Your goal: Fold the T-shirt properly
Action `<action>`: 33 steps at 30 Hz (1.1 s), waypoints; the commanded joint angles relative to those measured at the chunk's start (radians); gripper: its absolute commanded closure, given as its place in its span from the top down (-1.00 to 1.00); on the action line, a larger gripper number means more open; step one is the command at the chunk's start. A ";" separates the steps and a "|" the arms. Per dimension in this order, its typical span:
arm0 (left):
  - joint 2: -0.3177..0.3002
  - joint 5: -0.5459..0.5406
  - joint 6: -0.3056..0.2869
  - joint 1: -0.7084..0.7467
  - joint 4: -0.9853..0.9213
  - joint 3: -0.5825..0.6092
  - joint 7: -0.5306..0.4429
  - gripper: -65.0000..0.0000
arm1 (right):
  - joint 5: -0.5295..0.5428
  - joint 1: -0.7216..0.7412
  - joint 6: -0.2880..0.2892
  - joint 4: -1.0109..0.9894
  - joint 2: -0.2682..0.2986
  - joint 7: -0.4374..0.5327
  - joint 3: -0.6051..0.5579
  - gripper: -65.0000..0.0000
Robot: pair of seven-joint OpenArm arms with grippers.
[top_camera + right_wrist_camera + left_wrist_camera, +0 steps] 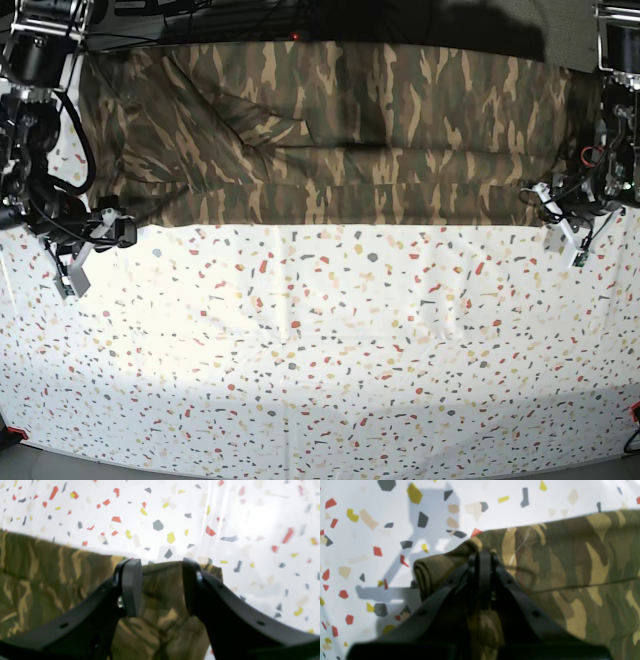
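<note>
The camouflage T-shirt point(340, 130) lies spread flat across the far half of the table, its near hem running straight from side to side. My left gripper point(482, 556) is shut on the T-shirt point(570, 567) at its near corner, where the hem bunches into a small roll. In the base view the left gripper point(543, 196) sits at the shirt's right near corner. My right gripper point(161, 585) is open, and its fingers straddle the other near corner of the T-shirt point(50, 575). In the base view the right gripper point(112, 228) is at the left near corner.
A white table cover point(330, 350) speckled with red, yellow and grey chips stretches from the shirt's hem to the table's front edge. Both arms rise at the table's sides, with cables point(200, 12) along the dark back.
</note>
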 commanded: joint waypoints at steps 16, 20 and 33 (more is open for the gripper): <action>-0.014 0.004 0.000 -0.011 0.006 -0.005 0.015 -1.00 | -0.111 0.127 0.005 -0.247 0.020 -0.047 -0.268 -0.87; -0.014 0.004 0.000 -0.011 0.006 -0.005 0.015 -1.00 | -0.111 0.127 0.005 -0.246 0.023 -0.044 -0.267 -1.00; -0.014 0.005 0.000 -0.082 0.006 -0.005 0.008 -1.00 | -0.111 0.230 0.005 -0.246 0.022 0.010 -0.267 -1.00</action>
